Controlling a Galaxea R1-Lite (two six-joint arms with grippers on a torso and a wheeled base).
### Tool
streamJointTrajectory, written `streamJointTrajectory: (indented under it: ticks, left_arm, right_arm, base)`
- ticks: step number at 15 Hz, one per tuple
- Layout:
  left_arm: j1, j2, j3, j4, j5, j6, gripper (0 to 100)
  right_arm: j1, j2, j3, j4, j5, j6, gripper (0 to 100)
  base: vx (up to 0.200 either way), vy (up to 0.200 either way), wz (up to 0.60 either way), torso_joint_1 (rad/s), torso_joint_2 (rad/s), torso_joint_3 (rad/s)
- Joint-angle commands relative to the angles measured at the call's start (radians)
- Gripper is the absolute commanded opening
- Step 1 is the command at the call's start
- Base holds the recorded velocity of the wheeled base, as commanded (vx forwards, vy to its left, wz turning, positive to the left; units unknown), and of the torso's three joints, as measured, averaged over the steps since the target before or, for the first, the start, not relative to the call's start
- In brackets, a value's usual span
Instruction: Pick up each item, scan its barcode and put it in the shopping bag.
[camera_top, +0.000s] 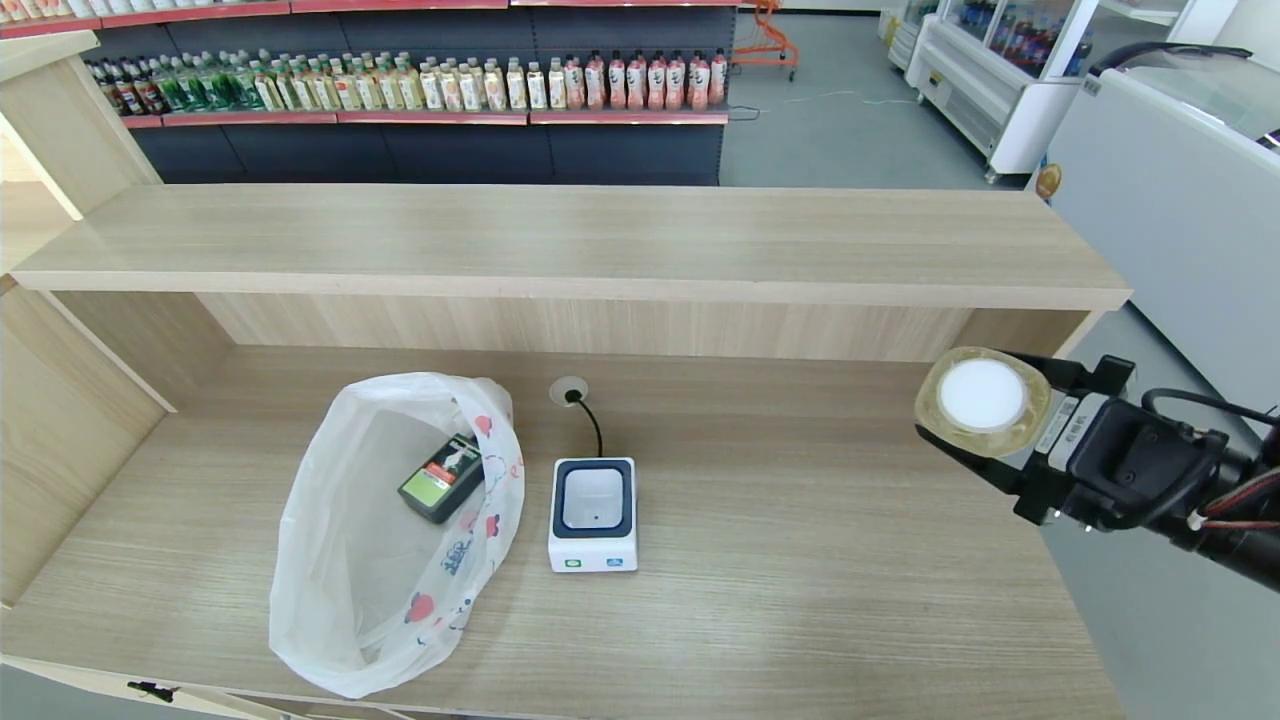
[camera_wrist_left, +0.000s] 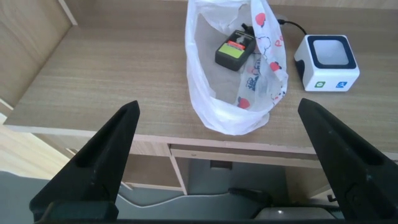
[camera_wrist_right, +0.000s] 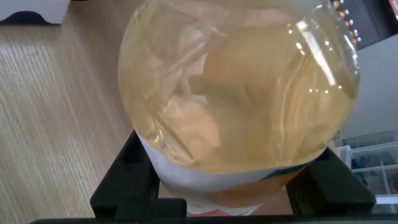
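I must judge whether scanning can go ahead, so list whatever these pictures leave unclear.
- Jar barcode: the lid faces the head camera, and in the right wrist view the jar itself hides most of the label.
- Box in the bag: print too small in the head view, one edge behind the plastic.
- Bag's bottom: hidden by folds in the head and left wrist views.

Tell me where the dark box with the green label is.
Head view: the dark green-labelled box lies inside the white plastic shopping bag, left of the white cube scanner on the wooden counter.
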Motion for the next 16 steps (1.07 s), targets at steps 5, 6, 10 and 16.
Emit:
streamJointTrajectory:
  ticks: [5, 6, 10, 16]
  left_arm:
    - [0.0, 0.0, 0.0, 0.0, 0.001, -0.003, 100]
    - [0.0, 0.0, 0.002, 0.0, 0.001, -0.004, 100]
    - [0.0, 0.0, 0.0, 0.0, 0.001, -0.004, 100]
    - [0.0, 0.0, 0.0, 0.0, 0.001, -0.003, 100]
  right_arm:
    - [0.066, -0.062, 0.013, 0.002, -0.001, 0.0, 0]
    - [0.073, -0.071, 0.015, 0.003, -0.008, 0.001, 0]
    - [0.078, -0.112, 0.018, 0.069, -0.019, 0.027, 0]
    - [0.056, -0.028, 0.041, 0.077, -0.011, 0.124, 0]
  base:
    - [0.0, 0.12, 0.0, 0.0, 0.0, 0.003]
    - [0.0, 0.2, 0.0, -0.002, 0.0, 0.002]
    - [0.0, 0.2, 0.0, 0.006, 0.01, 0.0]
    - [0.0, 0.2, 0.0, 0.004, 0.0, 0.004]
